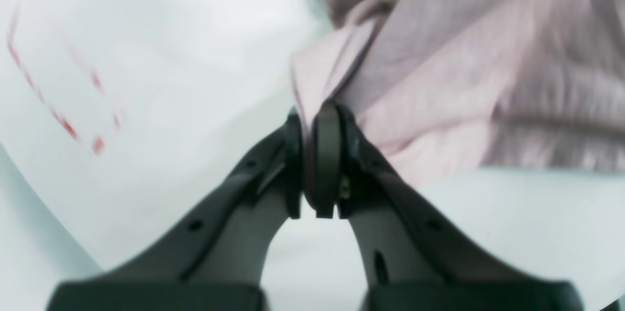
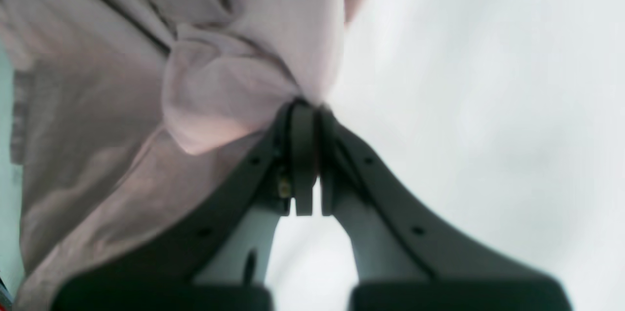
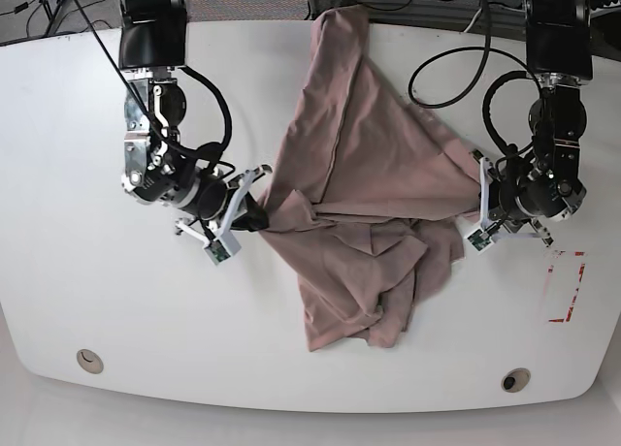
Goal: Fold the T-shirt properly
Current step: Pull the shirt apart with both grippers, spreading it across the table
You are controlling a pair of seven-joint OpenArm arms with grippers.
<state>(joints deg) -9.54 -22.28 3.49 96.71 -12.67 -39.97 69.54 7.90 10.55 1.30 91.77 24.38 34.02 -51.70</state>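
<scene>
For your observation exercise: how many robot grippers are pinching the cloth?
2. The left gripper clamps the mauve cotton T-shirt at one side edge; the right gripper clamps the opposite edge.

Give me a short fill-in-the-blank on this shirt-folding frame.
1. Both grippers are pinching the ___.
2. The left gripper has its jaws ___ on the cloth.
3. In the base view, the right gripper grips the T-shirt at its ___ edge.
4. The table is ___ in colour.

Missing words: T-shirt; shut; left; white
</scene>
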